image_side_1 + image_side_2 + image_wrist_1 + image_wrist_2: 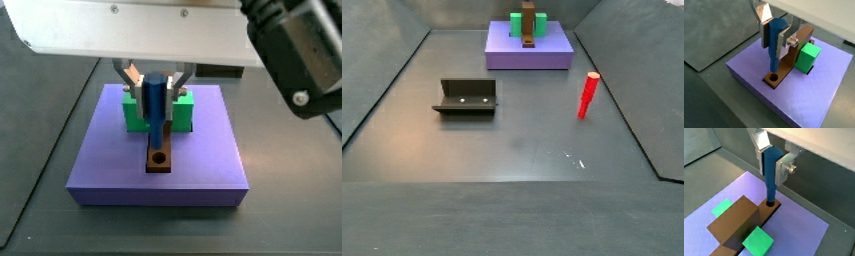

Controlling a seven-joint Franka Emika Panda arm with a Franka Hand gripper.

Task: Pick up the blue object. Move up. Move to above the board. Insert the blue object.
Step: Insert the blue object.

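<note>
My gripper [775,42] is shut on the blue object [773,50], a thin upright blue peg, also seen in a wrist view [769,173]. The peg hangs over the brown board [784,70] on the purple platform [811,95]. Its lower tip is above the board's round hole [769,204], not in it. In a side view the gripper [156,80] holds the peg [158,105] over the board [167,167]. In the far side view the gripper [528,22] does not show.
Green blocks [134,112] [183,110] flank the brown board on the platform. A red rod [588,95] stands on the floor beside the platform. The fixture [466,97] stands on the floor further off. Grey walls ring the floor.
</note>
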